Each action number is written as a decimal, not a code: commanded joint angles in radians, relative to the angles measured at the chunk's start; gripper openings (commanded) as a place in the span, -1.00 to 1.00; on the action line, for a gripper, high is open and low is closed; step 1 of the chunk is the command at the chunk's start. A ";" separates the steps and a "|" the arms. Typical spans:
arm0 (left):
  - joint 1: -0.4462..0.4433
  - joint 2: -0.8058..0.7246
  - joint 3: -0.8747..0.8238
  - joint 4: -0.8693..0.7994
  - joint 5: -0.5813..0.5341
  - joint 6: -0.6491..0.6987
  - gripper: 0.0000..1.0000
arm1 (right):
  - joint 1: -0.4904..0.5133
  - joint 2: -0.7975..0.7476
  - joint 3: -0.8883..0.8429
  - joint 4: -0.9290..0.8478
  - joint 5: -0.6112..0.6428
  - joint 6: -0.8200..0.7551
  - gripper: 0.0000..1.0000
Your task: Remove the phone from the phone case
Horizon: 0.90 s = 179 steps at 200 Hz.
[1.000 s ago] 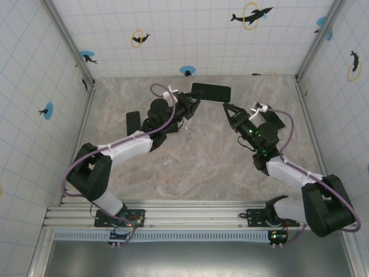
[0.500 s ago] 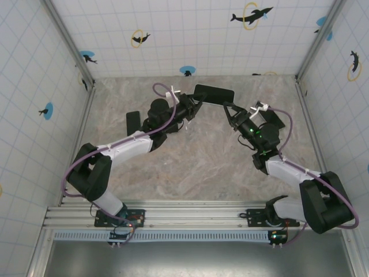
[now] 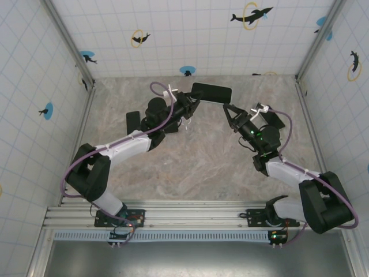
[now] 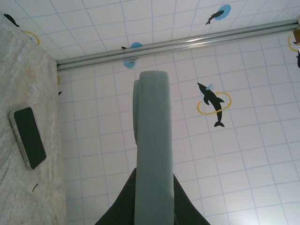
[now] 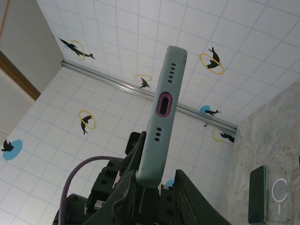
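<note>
my left gripper (image 3: 195, 100) pinches the phone case (image 3: 211, 92) tight and holds it up over the far middle of the table (image 3: 196, 167), so my right gripper (image 3: 227, 108) at its right end can peel it back; i cannot tell if that one grips.

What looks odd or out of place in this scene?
The cased phone is off the table, held in mid-air between the left claw and the right claw, one at each end. Nothing looks spilled or broken; a second phone lies flat on the table.
</note>
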 commanded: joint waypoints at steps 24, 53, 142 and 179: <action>0.007 -0.035 0.039 0.072 0.036 -0.008 -1.00 | -0.011 0.011 0.015 0.082 -0.026 0.010 -0.49; 0.006 -0.031 0.046 0.071 0.039 -0.010 -1.00 | -0.014 0.017 0.013 0.085 -0.037 0.017 -0.57; 0.007 -0.045 0.060 0.146 0.082 -0.119 -1.00 | -0.055 0.035 -0.027 0.114 -0.182 -0.060 -0.82; 0.007 -0.063 0.088 0.168 0.123 -0.156 -1.00 | -0.075 0.067 -0.052 0.169 -0.241 -0.096 -0.85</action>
